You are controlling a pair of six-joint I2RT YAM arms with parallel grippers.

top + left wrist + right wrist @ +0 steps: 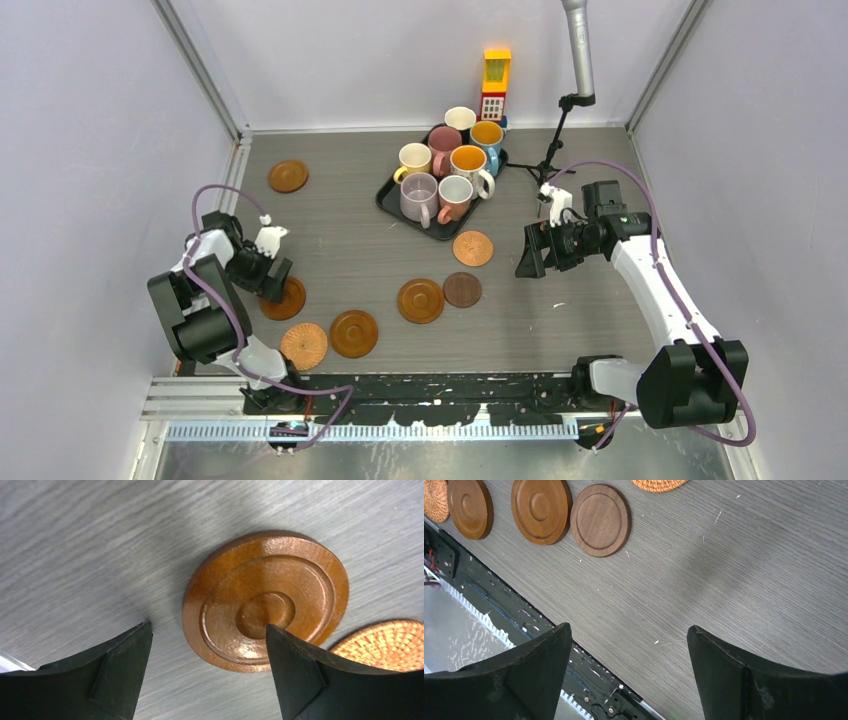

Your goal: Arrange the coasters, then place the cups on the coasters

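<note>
Several round brown coasters lie scattered on the grey table: one at the far left [288, 176], a woven one [472, 248] by the tray, and a loose row near the front [420, 300]. My left gripper [275, 280] hangs open low over a glossy ringed coaster [265, 600], which lies flat. One fingertip [295, 670] covers that coaster's near edge and the other stands off on bare table. My left gripper [207, 630] has nothing between its fingers. Several cups [455, 165] stand together on a black tray [388, 195]. My right gripper [528, 255] is open and empty over bare table [629, 630].
A yellow-red toy block tower [494, 85] stands behind the tray. A thin black stand [550, 150] rises at the back right. A woven coaster [390, 642] lies right of the ringed one. The black rail [524, 615] runs along the table's front edge.
</note>
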